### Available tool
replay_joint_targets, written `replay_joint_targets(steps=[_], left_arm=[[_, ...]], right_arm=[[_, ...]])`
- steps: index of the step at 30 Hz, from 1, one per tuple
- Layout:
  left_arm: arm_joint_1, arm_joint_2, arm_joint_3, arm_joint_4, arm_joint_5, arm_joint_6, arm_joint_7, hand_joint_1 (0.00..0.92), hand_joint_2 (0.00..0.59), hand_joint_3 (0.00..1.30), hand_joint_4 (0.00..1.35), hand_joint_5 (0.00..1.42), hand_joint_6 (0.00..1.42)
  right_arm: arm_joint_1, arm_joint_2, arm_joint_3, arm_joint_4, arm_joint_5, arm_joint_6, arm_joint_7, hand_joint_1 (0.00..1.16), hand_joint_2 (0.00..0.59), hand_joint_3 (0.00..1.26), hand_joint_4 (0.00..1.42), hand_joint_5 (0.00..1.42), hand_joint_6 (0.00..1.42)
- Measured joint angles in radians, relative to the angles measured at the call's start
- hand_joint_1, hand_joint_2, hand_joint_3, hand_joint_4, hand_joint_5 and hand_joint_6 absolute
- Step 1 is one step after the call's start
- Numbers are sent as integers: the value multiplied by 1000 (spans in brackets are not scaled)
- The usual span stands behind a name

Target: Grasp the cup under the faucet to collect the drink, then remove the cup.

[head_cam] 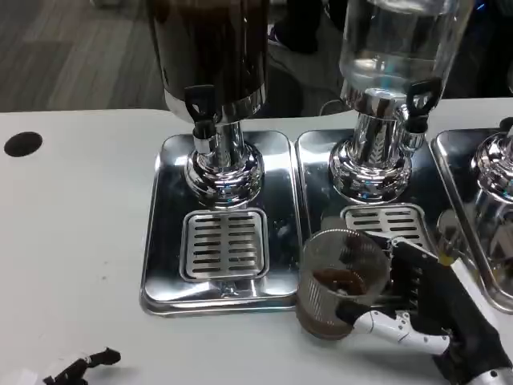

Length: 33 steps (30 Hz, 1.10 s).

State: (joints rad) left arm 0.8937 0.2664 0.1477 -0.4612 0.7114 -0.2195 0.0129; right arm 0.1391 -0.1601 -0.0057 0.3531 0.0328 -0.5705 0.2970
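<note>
Tabletop (72, 241): was white, with its far edge running across the upper part of the view against a grey floor.
Round dark hole (22, 143): sat in the tabletop near the far left corner.
Left drip tray (164, 241): was shiny metal and lay flat on the tabletop around the middle, a slotted grate in its near half.
Middle drip tray (317, 172): lay just beside the left one, toward the right edge.
Right drip tray (449, 172): lay at the right edge, just beside the middle tray.
</note>
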Motion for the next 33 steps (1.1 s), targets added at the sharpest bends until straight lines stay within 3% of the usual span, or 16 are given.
replay_joint_targets(steps=[21,33], left_arm=[[1,17,32,0,-39,11,-3,0,86,329,260,369,583],[1,19,25,-3,-34,17,-3,0,86,323,260,376,595]], right_arm=[[-3,-15,-37,151,36,-181,51,770,111,464,460,468,261],[21,-30,-53,165,74,-220,99,768,110,464,468,468,276]])
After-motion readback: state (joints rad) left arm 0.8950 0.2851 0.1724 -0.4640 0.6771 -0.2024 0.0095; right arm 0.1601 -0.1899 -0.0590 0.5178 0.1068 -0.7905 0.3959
